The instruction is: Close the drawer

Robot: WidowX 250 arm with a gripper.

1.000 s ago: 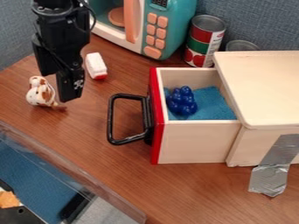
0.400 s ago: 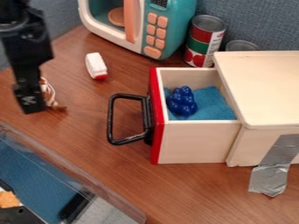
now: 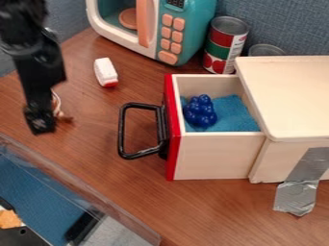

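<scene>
Well, the tool point(image 3: 40, 128) hangs apart from the drawer point(image 3: 212, 156).

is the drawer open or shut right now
Open: the drawer's red front stands well out from the wooden cabinet, exposing the blue grapes and blue cloth inside.

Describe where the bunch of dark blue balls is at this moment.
In the camera view, the dark blue bunch sits inside the open drawer, towards its red front, beside the blue cloth.
</scene>
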